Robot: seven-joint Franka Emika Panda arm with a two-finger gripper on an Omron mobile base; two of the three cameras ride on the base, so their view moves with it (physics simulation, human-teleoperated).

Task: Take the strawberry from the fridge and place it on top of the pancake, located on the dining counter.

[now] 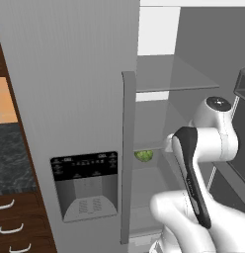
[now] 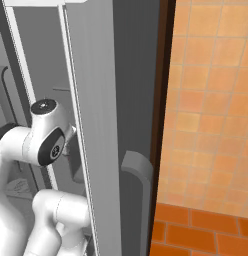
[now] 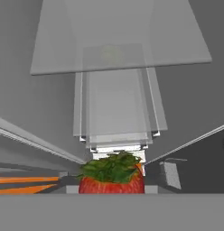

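The strawberry (image 3: 111,181), red with a green leafy cap, sits large at the bottom middle of the hand view, right where my gripper's fingers close. It sits between the fingertips; the gripper is shut on it. The hand is inside the fridge (image 1: 70,99), whose right compartment stands open, with glass shelves (image 3: 118,58) stacked ahead of it. My white arm (image 1: 208,143) reaches into that compartment and covers the hand in both base views. The pancake and the dining counter are out of view.
A green leafy ball (image 1: 143,156) lies on a middle shelf, left of my arm. The closed left door carries the black dispenser panel (image 1: 85,183) and a long handle (image 1: 127,148). The open right door (image 2: 96,125) stands edge-on beside the arm, against an orange tiled wall (image 2: 211,110).
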